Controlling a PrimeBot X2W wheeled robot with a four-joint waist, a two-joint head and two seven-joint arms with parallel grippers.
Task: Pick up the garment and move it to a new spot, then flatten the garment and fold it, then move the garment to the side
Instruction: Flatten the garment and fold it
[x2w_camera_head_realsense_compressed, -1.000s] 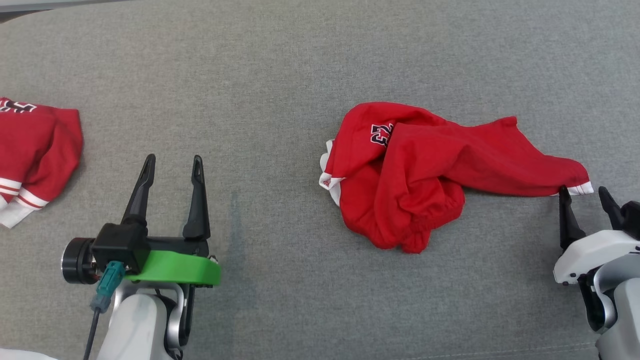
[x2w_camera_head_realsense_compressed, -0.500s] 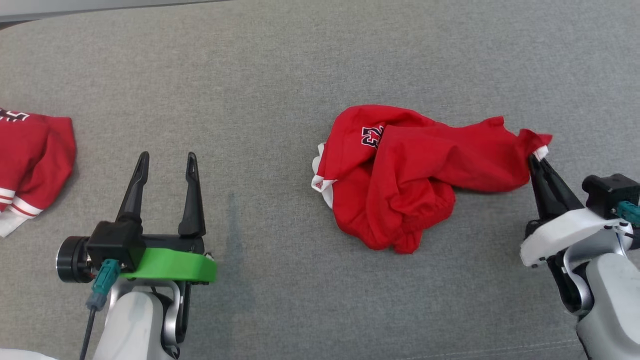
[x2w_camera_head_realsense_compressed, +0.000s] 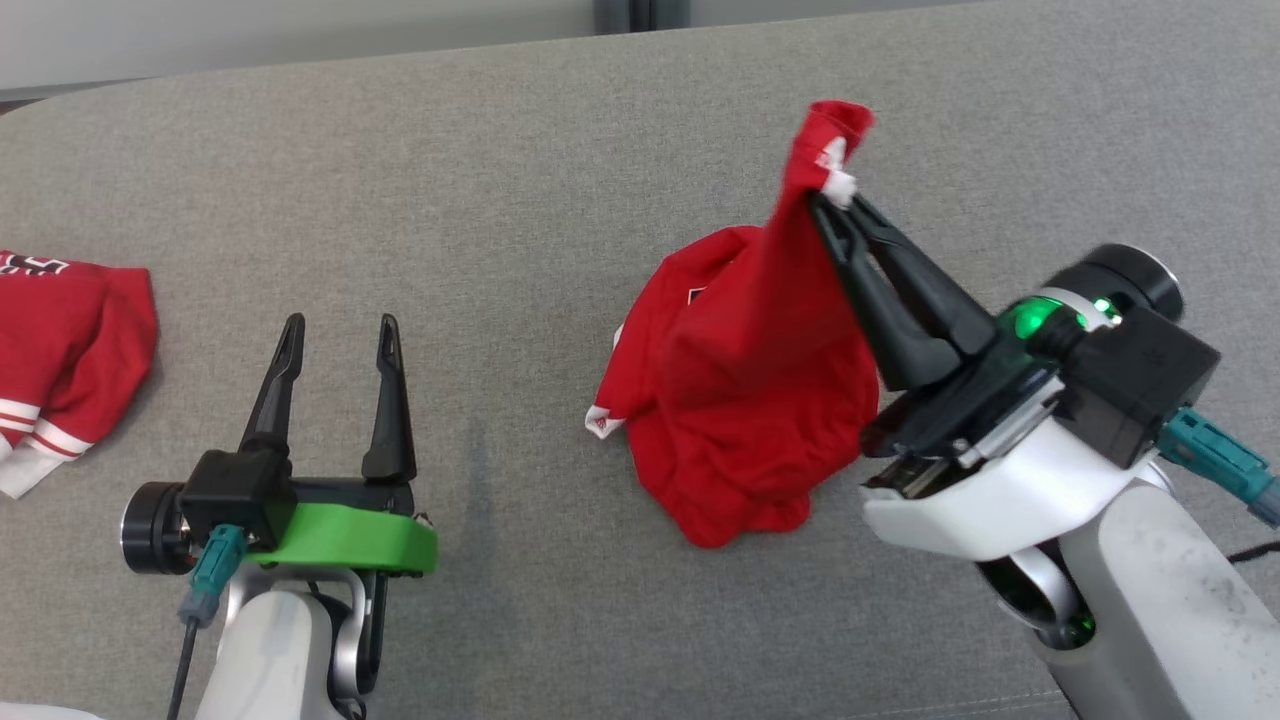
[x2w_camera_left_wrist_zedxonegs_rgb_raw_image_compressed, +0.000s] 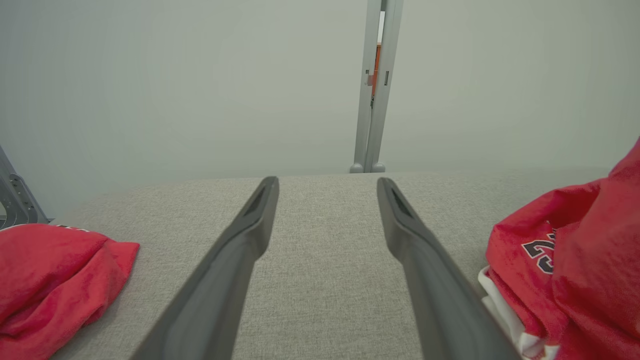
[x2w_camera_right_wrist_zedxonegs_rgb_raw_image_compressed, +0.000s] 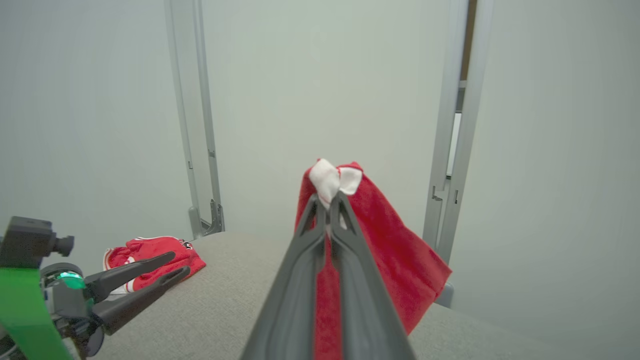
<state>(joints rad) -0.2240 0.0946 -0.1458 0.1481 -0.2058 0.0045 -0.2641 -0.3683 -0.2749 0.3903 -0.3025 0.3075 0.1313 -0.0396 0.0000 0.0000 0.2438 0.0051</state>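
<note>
Lifting: red garment (x2w_camera_head_realsense_compressed: 750, 400) is being held up by its white cuff (x2w_camera_head_realsense_compressed: 838, 183), bulk lying bunched on the grey cushion (x2w_camera_head_realsense_compressed: 480, 180), centre-right
Right gripper (x2w_camera_head_realsense_compressed: 836, 205): fingers are being pressed fully together on the cuff, only a small bite of fabric
Left gripper (x2w_camera_head_realsense_compressed: 338, 325): being held wide open, nothing in it, well apart from the garment
Second garment (x2w_camera_head_realsense_compressed: 70, 330): lying far left, not involved
Doing it well: raise is best being taken slowly, straight up, until the bulk is hanging free; thin grip judged likely to slip if jerked

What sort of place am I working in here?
Likely a robot test cell or lab: a wide grey cloth-covered table, plain pale wall panels between metal posts, and a red garment laid aside at the left.
</note>
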